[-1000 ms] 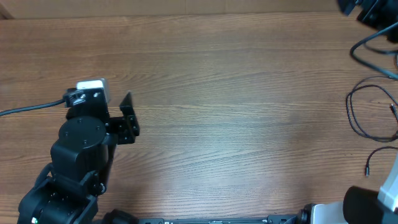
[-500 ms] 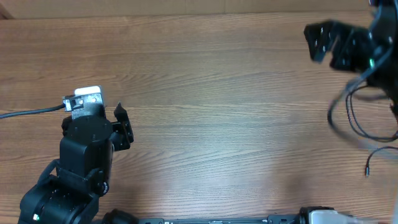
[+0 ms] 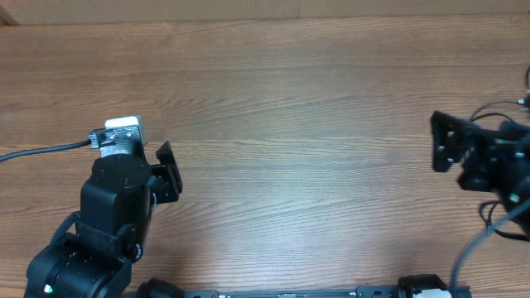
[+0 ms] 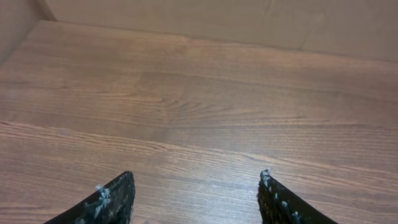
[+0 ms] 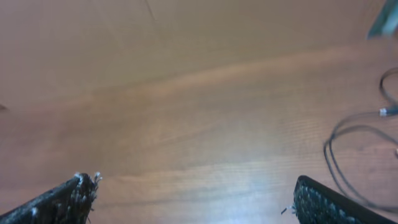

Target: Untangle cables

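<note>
Thin black cables (image 5: 331, 151) lie on the wood table at the right of the right wrist view, and one shows a small metal plug tip (image 5: 385, 112). In the overhead view only parts of the cables show above and below the right gripper, which hides the rest. My right gripper (image 3: 440, 142) is open and empty, pointing left, with the cables to its right (image 5: 194, 186). My left gripper (image 3: 171, 171) is open and empty over bare wood at the left, far from the cables (image 4: 194, 179).
The wooden table (image 3: 298, 124) spans the view, with a tan wall along its far edge (image 4: 186, 18). A thick black arm cable (image 3: 41, 147) runs off the left edge. The right arm's own thick cable (image 3: 468, 252) curves at the front right.
My right arm has swung in from the top right corner and moved toward the front, now covering most of the cable loops. My left arm has barely shifted.
</note>
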